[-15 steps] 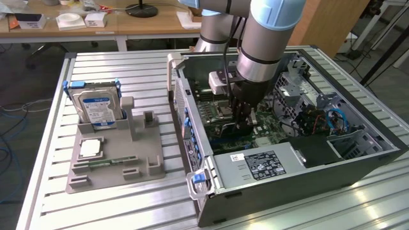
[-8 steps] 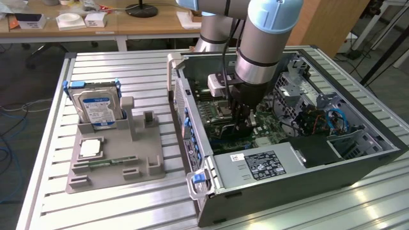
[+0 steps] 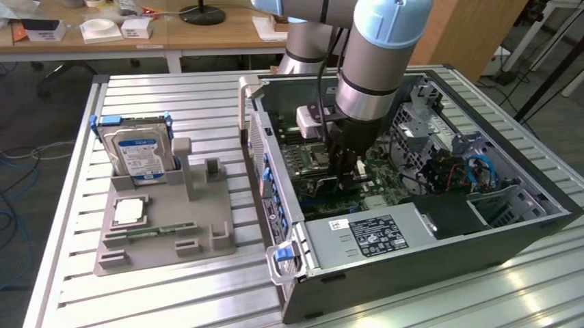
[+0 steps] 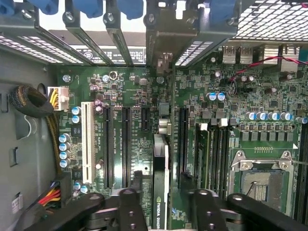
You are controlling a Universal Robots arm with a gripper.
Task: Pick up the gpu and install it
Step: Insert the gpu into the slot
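Seating the gpu (image 4: 161, 192) is the step in hand, as I judge it. The card stands on its edge on the motherboard (image 4: 240, 96), in line with the long black expansion slots (image 4: 126, 144), and looks to be down in one of them. Its long axis runs parallel to those slots. One end sits between my fingers and the other points toward the rear slot covers (image 4: 110, 33) of the case.

To do this well I would keep the card dead upright, with its edge square over the slot along the whole length. I would check that both ends sit level before trusting the seat.

The gripper (image 4: 166, 202) straddles the card with its jaws parted. I see a gap on either side, so I read it as not clamping.

On the exterior view's clock, the gripper (image 3: 347, 171) hangs at the middle of the computer case (image 3: 511, 225). The grey tray (image 3: 155, 246) lies at nine o'clock, and the hard drive (image 3: 137, 154) stands at ten.
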